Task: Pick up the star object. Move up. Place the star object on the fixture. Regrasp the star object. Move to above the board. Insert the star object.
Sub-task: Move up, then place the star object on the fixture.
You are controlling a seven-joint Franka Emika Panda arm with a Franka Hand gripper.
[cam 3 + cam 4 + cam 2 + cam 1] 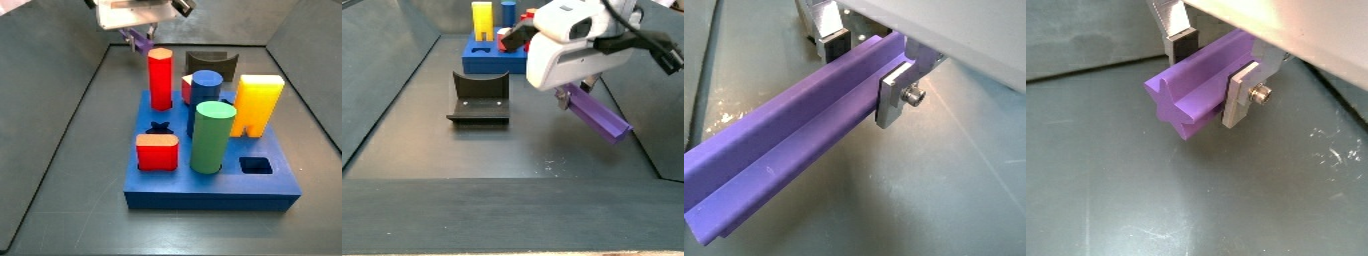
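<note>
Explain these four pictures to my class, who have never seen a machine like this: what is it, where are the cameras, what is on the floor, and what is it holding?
This is a robot arm with a two-fingered claw. Two cameras ride on its wrist and look along the fingers; two more stand beside the work area. In both wrist views the flat silver fingers clamp a long purple star-shaped bar. In a side view the bar hangs tilted in the air, clear of the dark floor. On the floor sits a dark block with a curved notch, empty for now. Further off is a blue board with shaped holes, holding a red peg, a green cylinder, a yellow block and others. Its star hole is empty.
</note>
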